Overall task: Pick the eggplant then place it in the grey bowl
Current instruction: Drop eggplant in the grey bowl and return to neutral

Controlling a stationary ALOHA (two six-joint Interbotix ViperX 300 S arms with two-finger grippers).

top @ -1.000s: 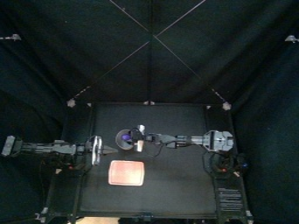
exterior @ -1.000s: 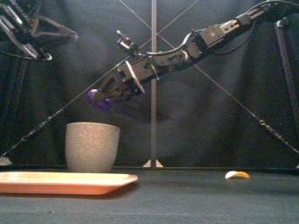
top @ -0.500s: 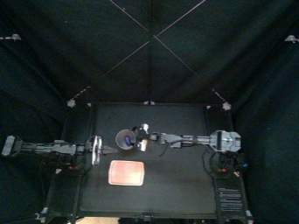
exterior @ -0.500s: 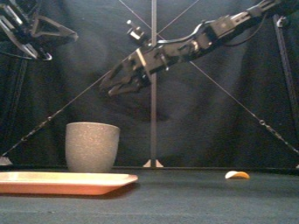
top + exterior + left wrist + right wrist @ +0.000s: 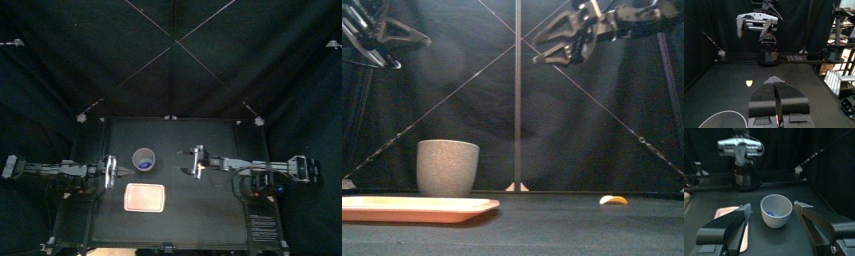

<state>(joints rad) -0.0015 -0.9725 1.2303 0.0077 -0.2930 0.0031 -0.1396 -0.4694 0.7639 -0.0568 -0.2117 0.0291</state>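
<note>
Tray lies nearest on the worktop, with the cup just behind. The cup's wall hides the eggplant from the front; only the top and right wrist views show it inside. An orange toy sits far right. Right tool hangs high, spread and empty. Left tool is pressed closed.

Dim black-curtained booth, few shadows, pink tray brightest from above, soft sheen on grey cup.

A: Top cam: high overhead, tilted toward back curtain. Front cam: table level, looking straight across, grey bowl close.
B: Wrist cams face each other along the table. All four share the bowl.
</note>
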